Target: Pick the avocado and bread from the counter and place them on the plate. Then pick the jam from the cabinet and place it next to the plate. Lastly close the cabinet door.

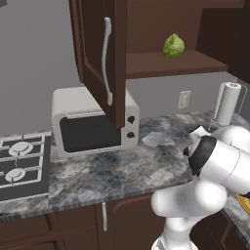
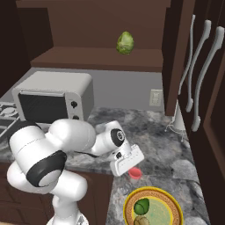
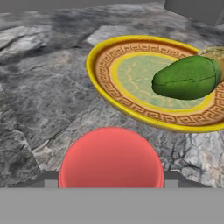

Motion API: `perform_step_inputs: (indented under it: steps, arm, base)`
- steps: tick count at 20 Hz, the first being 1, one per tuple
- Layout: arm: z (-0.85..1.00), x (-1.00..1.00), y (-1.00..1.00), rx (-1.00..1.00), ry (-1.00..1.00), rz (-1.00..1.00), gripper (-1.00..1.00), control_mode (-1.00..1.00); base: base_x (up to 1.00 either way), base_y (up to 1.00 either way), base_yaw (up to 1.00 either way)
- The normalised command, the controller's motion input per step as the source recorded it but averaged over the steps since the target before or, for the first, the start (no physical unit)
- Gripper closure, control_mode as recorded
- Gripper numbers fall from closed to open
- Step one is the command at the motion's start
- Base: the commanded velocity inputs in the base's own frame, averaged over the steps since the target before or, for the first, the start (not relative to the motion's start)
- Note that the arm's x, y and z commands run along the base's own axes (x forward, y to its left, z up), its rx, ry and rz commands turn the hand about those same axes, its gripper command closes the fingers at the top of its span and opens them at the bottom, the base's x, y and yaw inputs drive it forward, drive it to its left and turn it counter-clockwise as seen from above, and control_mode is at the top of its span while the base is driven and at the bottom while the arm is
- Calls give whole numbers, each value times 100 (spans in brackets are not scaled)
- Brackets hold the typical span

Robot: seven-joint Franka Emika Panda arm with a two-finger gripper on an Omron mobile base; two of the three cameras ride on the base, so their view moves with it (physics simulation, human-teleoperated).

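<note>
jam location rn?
In the right base view the jam is low at the gripper, beside the plate on the counter. The hand view shows it near the rim, whether set down unclear.

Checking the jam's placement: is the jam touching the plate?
Apart. In the hand view, a strip of grey counter shows between the jam and the plate's rim.

1 round orange-rimmed plate (image 2: pixel 172 206) | 1 dark green avocado (image 2: pixel 142 206) | 1 golden-brown bread lump (image 2: pixel 141 221) | 1 red jam jar (image 2: pixel 135 173) | 1 pale green leafy ball (image 2: pixel 125 42) | 1 white microwave (image 1: pixel 93 122) | 1 paper towel roll (image 1: pixel 228 103)
</note>
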Motion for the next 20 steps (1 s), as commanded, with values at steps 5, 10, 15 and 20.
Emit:
perform_step_inputs:
  steps: [5, 10, 15, 20]
  arm:
    - [-10, 2, -4, 0, 0, 0, 100, -100]
    - [-9, 4, -4, 0, 0, 0, 100, -100]
    - [-16, 0, -1, 0, 0, 0, 100, -100]
    - [-26, 0, 0, 0, 0, 0, 100, -100]
  base:
    - [0, 0, 0]
    - [0, 0, 0]
    - [0, 0, 0]
    - [0, 0, 0]
